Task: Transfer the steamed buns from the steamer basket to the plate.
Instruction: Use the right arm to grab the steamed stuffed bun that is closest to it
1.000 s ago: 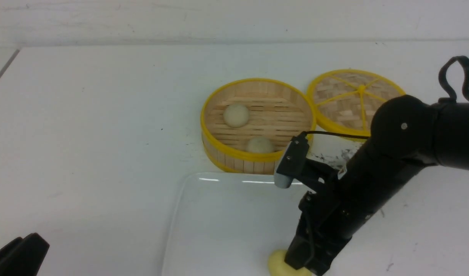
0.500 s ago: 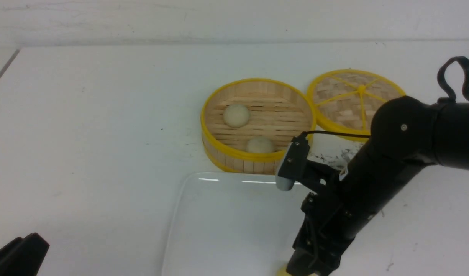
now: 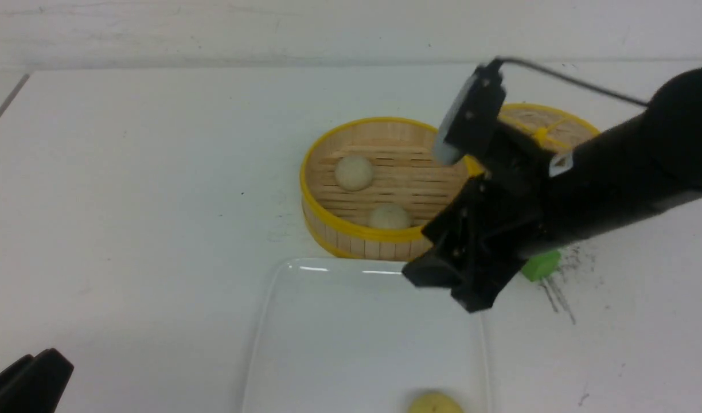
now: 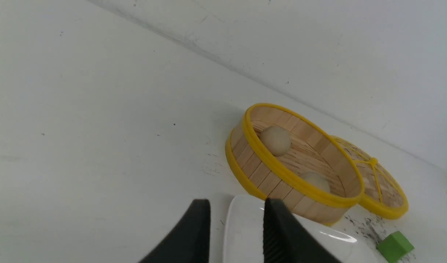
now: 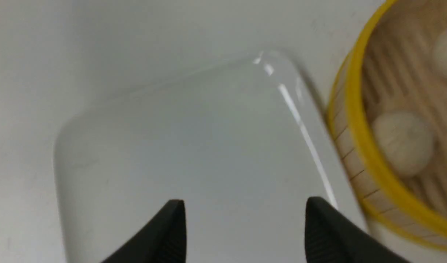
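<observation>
Up came the right arm (image 3: 615, 172). It stretched in low from the right and slanted down across the woven lid (image 3: 535, 119), with the wrist over the steamer basket's (image 3: 359, 232) near-right rim. The right gripper (image 3: 443, 287) hung over the plate's (image 3: 339, 332) far-right corner, jaws spread wide and empty. The wrist camera confirmed it, with the right gripper (image 5: 241, 219) showing only bare plate (image 5: 172, 146) between its tips.

The left gripper (image 4: 238, 219) sat back at the near-left of the table (image 3: 127, 201), its fingers a little apart and nothing between them.

The plate's far edge ran just in front of the basket's near wall. Most of the plate was bare, and the table to the left of basket and plate lay open. A green cube (image 3: 539, 265) sat just off the plate's far-right corner, tucked under the arm.

A second earlier that gripper was down at the plate's near-right, shut, its tips against the pale yellow bun (image 3: 435, 402). By now it had opened and lifted toward the basket, and the bun lay on the plate close to the right rim. The cube had come into sight as the arm moved, while the lid was now half hidden. The far off-white bun (image 3: 354, 172) and the near off-white bun (image 3: 389, 217) had not moved in the basket.
</observation>
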`<state>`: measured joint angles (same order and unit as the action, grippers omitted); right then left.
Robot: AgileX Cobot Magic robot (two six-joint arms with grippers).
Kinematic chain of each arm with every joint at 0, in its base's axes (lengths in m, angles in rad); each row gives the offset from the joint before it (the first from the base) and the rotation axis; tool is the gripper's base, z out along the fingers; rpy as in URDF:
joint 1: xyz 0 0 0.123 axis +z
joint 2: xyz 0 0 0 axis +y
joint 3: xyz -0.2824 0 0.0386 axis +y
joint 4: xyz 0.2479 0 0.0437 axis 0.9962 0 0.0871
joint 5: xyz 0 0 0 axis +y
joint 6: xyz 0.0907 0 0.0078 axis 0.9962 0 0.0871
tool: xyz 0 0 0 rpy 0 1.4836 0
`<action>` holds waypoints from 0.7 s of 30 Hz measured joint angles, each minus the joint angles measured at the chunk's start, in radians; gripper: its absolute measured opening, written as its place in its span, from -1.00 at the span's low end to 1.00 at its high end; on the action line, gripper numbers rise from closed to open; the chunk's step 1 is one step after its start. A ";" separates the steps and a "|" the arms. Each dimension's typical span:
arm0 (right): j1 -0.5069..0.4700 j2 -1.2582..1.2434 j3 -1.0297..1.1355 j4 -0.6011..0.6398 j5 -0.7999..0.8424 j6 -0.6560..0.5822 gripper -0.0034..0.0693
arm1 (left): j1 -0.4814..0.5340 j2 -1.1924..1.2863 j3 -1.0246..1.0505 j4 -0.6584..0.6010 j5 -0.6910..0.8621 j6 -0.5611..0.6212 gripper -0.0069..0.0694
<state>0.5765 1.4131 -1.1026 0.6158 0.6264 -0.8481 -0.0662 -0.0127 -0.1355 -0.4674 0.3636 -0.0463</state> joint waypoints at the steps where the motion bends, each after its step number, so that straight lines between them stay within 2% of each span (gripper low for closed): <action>1: 0.000 0.000 0.000 0.000 -0.003 0.000 0.29 | 0.000 0.000 0.000 0.000 0.000 0.000 -0.19; 5: 0.000 -0.120 -0.001 -0.040 -0.059 0.047 0.25 | 0.000 0.000 0.000 0.000 0.000 0.000 -0.19; 9: 0.000 -0.137 -0.002 -0.116 -0.075 0.124 0.13 | 0.000 0.000 0.000 0.000 0.000 0.000 -0.19; 14: 0.000 -0.086 -0.024 -0.210 -0.100 0.234 0.05 | 0.000 0.000 0.000 0.000 0.000 0.000 -0.19; 21: -0.042 0.051 -0.176 -0.237 -0.078 0.361 0.05 | 0.000 0.000 0.000 0.000 0.030 0.000 -0.19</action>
<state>0.5346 1.4641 -1.2785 0.3789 0.5480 -0.4870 -0.0662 -0.0127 -0.1355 -0.4674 0.3940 -0.0463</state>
